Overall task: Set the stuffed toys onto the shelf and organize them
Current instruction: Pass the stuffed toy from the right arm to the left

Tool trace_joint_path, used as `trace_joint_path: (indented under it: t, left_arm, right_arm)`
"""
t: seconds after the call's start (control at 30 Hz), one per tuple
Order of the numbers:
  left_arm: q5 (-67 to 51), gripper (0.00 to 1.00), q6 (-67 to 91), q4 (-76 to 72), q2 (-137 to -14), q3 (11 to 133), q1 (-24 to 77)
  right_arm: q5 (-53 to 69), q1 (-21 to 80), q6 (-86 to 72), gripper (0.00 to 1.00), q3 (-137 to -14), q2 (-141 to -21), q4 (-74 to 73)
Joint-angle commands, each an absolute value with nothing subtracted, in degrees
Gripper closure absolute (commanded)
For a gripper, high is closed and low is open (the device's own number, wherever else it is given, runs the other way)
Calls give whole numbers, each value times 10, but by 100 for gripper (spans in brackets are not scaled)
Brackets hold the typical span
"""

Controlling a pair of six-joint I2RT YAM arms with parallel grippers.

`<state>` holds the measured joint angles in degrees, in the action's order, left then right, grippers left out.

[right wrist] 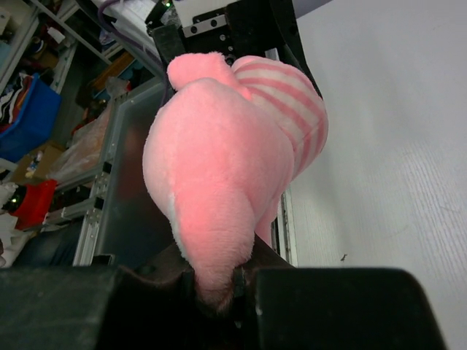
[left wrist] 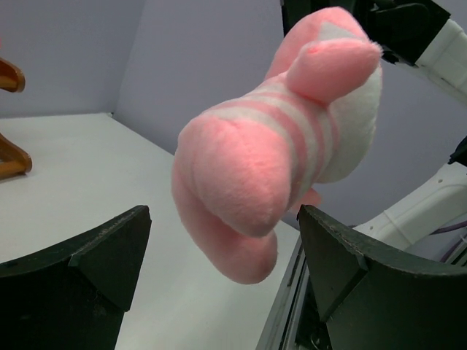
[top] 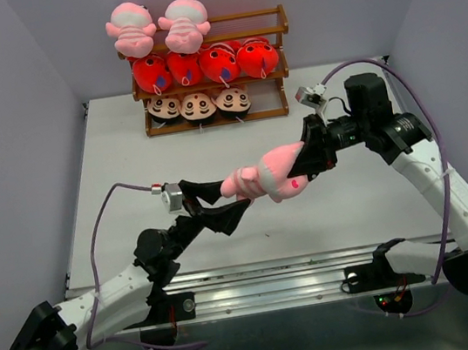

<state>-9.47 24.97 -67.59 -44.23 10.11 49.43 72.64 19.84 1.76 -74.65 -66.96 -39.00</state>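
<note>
A pink striped stuffed toy (top: 268,179) hangs in the air above the middle of the table, between my two arms. My right gripper (top: 307,160) is shut on one end of it; in the right wrist view the plush (right wrist: 219,168) is pinched between the jaws (right wrist: 219,288). My left gripper (top: 230,198) is open at the toy's other end. In the left wrist view the toy (left wrist: 270,160) sits between the wide jaws (left wrist: 225,213) and touches neither. The shelf (top: 280,20) stands at the back with two pink toys (top: 131,27) on top, several red fish (top: 219,63) in the middle and three boy dolls (top: 197,106) at the bottom.
The white table (top: 133,208) runs from the shelf to a metal rail (top: 267,276) at the near edge. Grey walls close in the left, right and back. The top tier has room to the right of the two pink toys.
</note>
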Motion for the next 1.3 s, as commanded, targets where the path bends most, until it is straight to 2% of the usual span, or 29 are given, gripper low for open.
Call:
trace_joint_path:
  t: [0.0,0.4,0.77,1.27]
  left_arm:
    - [-95,7,264,-749,-469,100,497]
    - [-121,11,304,-874,-536,114,497]
    - [-127,24,341,-948,-546,98,497]
    - [-115,16,328,-975,-522,84,497]
  right_arm:
    - [773,194,1,94,-750,-659,-346]
    - [783,194,-87,94,-680,-641,-256]
    - [745,184,-85,93,-676,-640,-256]
    - [771,173,-131,91,-642,-639,-208]
